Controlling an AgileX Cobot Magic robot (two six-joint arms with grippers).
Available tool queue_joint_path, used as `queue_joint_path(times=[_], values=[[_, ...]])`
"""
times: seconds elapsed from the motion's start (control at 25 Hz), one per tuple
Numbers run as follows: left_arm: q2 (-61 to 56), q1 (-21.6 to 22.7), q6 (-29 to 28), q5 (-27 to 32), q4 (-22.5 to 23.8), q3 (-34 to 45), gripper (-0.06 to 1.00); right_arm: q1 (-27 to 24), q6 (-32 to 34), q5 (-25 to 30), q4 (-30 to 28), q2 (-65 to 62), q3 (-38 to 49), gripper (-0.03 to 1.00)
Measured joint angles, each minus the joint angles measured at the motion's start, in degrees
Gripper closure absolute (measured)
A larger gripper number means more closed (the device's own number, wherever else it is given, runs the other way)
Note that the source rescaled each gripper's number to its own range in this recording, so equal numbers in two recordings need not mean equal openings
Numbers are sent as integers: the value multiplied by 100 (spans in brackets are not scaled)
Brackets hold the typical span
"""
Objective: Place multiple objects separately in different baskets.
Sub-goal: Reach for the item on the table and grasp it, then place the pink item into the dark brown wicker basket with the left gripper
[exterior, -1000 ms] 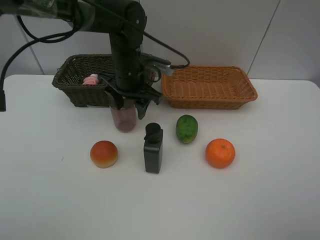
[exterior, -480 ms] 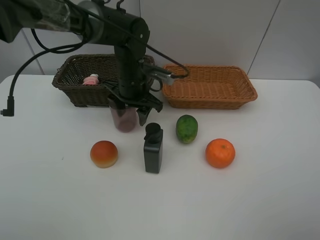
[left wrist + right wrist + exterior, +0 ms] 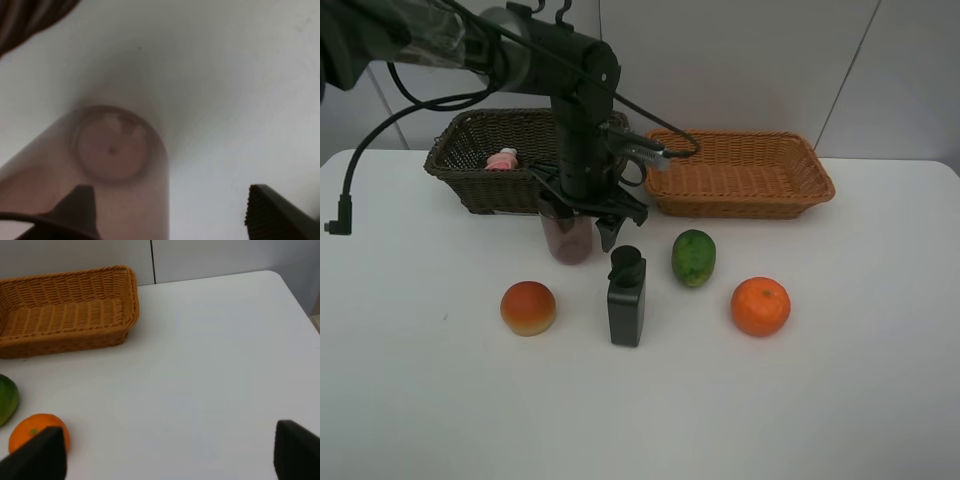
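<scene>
- The black rectangular bottle (image 3: 626,300) is standing just in front and to the right of the translucent purplish cup (image 3: 568,243), close beside one finger of the left gripper (image 3: 573,222).
- The green oval fruit (image 3: 693,257) is lying right of the bottle, with the orange (image 3: 760,306) further right. The red-orange fruit (image 3: 528,307) is sitting front-left of the cup.
- The dark brown basket (image 3: 470,172) is sitting right behind the cup, with the pink bottle (image 3: 503,159) lying inside near its left end. The orange-tan basket (image 3: 740,207) is sitting beside it, and the left arm is hiding where the two meet.
- Everything is resting on a white table (image 3: 840,400), with pale grey wall panels behind.
- The cup is standing upright on the table under the left gripper, mouth up and long axis vertical. The black bottle is also standing upright.
- The left jaws are spreading wide astride the cup's right wall. In the wrist view one finger is overlapping its rim while the other is sitting well clear of its wall — nothing is being pinched.
- The right gripper (image 3: 165,460) is hanging over bare table near the orange, jaws wide apart and holding nothing.
</scene>
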Motion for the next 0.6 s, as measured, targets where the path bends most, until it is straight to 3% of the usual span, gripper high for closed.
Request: queue_joint_path(times=[0.2,0.52,0.6], values=[[61,0,0,0,0,0,36,0,0,0,0,0,0,22],[51,0,0,0,0,-86,90,0,0,0,0,0,0,22],[51,0,0,0,0,-101,94,0,0,0,0,0,0,22]])
